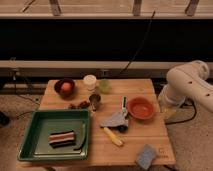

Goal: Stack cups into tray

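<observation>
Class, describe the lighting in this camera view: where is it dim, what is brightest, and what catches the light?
Camera view: warm, dim light overall; the band behind the table is near black; the white arm is brightest, its gripper beside the table's right edge; the metal cup catches a faint glint.

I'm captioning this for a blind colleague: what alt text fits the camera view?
A wooden table holds a green tray at front left; a green cup and a metal cup stand outside it, among a red bowl, an orange bowl and a sponge. The robot arm sits beyond the right edge, its gripper out of view.
</observation>
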